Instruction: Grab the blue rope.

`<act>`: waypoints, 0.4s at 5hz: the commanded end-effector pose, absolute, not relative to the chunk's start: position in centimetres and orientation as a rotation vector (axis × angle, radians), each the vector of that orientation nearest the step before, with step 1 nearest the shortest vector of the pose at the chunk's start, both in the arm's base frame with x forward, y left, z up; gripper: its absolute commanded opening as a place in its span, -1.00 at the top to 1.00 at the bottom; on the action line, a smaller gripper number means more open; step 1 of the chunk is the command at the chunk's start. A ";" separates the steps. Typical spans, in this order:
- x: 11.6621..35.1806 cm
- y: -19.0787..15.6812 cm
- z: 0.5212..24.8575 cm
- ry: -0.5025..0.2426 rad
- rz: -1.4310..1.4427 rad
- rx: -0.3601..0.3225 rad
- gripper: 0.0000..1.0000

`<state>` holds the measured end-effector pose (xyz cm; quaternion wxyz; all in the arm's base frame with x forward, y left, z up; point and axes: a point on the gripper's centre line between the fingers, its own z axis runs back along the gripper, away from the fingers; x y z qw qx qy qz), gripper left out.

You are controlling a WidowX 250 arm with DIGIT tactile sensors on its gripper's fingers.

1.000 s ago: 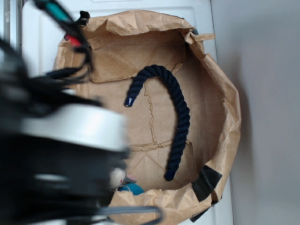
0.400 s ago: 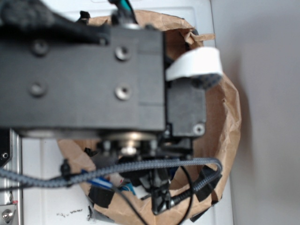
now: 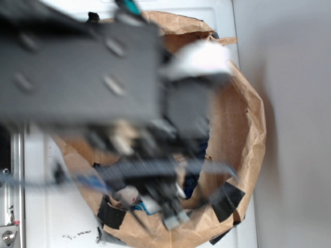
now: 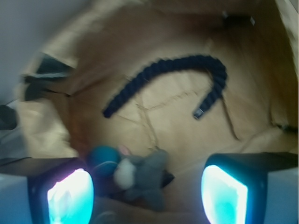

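Wrist view: the blue rope point(image 4: 173, 74) lies curved like a hook on the floor of a brown paper bag point(image 4: 187, 126), its taped tip point(image 4: 198, 113) at the right end. A grey plush toy point(image 4: 142, 177) rests nearer the camera, apart from the rope. The gripper point(image 4: 147, 191) hangs above with its two fingers point(image 4: 70, 193) spread wide, holding nothing and well short of the rope. In the exterior view the blurred arm point(image 3: 83, 67) hides most of the bag; only a dark sliver of rope shows point(image 3: 192, 182). The spread fingers suit a descent onto the rope.
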<state>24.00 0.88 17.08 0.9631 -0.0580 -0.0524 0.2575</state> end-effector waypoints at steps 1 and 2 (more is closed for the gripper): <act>25.0 3.1 13.8 -0.229 0.751 -0.133 -1.00; 25.7 2.0 11.9 -0.247 0.759 -0.094 -1.00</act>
